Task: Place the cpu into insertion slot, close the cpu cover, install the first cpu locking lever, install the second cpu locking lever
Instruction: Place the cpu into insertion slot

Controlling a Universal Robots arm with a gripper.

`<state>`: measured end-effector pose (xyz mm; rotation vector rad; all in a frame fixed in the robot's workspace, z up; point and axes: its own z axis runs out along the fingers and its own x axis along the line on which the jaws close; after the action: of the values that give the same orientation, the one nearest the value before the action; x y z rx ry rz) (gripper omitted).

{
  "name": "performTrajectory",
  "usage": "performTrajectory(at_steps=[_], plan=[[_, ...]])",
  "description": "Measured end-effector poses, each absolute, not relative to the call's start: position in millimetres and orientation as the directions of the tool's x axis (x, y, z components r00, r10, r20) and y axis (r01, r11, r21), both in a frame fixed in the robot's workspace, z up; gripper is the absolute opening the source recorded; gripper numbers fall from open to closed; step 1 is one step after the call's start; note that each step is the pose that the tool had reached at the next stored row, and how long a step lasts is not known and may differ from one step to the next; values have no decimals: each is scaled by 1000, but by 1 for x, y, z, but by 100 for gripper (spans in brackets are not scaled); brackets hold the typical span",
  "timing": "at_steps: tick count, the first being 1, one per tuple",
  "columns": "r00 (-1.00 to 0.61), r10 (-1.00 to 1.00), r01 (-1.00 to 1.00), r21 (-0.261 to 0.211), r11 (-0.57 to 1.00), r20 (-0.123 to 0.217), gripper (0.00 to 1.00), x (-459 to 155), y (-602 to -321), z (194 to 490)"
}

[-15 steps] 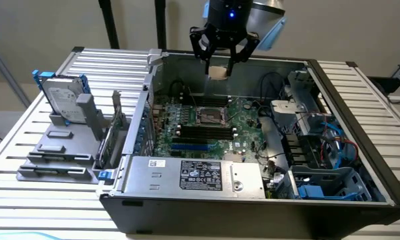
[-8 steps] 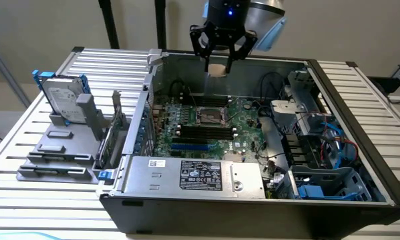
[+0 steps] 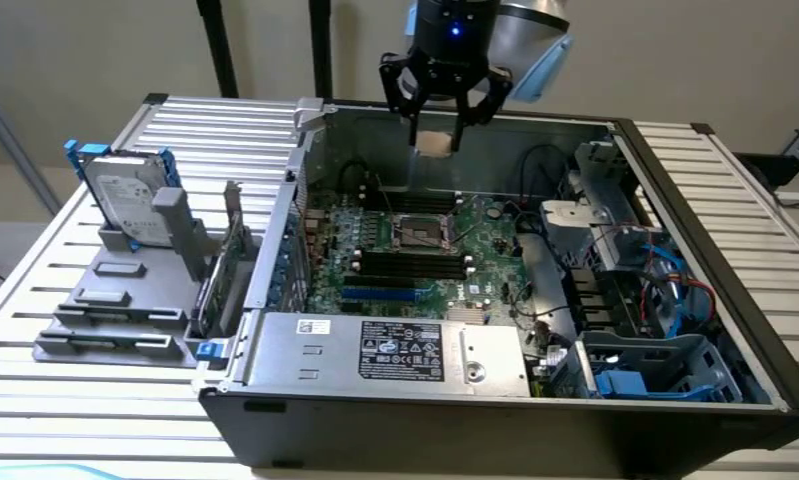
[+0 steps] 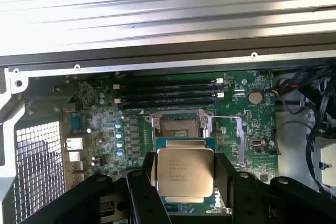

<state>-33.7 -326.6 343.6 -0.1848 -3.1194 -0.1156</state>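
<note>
The gripper (image 3: pixel 434 142) grips the cpu (image 4: pixel 185 170) by two opposite edges, its black fingers (image 4: pixel 148 174) spread wide to span the pale square chip, which sits flat between them. In the exterior view the arm hangs over the far wall of the open computer case (image 3: pixel 719 300), holding the chip high above the green motherboard (image 3: pixel 486 262), well apart from anything below. The insertion slot (image 3: pixel 422 233) lies open near the middle of the board, its dark square bed bare inside the silvery rim, with the black memory sticks (image 4: pixel 168 93) in a row beside it. Seen from the wrist, the socket shows just past the chip's edge, not directly beneath it. The work appears to stand at the first step, carrying the chip to its socket, with closing and locking not yet reached. Seating it would likely call for centring the chip squarely over the socket, matching its orientation to the bed, and keeping it level on the way down, since a tilted or offset landing could damage the contacts. A hard drive (image 3: pixel 126 195) stands in a grey holder at the exterior view's left, outside the case.
</note>
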Motion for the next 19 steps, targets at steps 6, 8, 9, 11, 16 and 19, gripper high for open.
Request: performTrajectory(at_steps=[6,8,9,11,16,19], plan=[[-974,224,225,73,972,19,55,-34,-327,341],[-966,259,260,73,963,19,55,-34,-327,340],[-961,277,278,73,958,19,55,-34,-327,340],[-950,312,312,73,947,19,55,-34,-327,339],[-918,397,397,73,915,19,55,-34,-327,337],[-895,446,446,73,892,19,55,-34,-327,337]])
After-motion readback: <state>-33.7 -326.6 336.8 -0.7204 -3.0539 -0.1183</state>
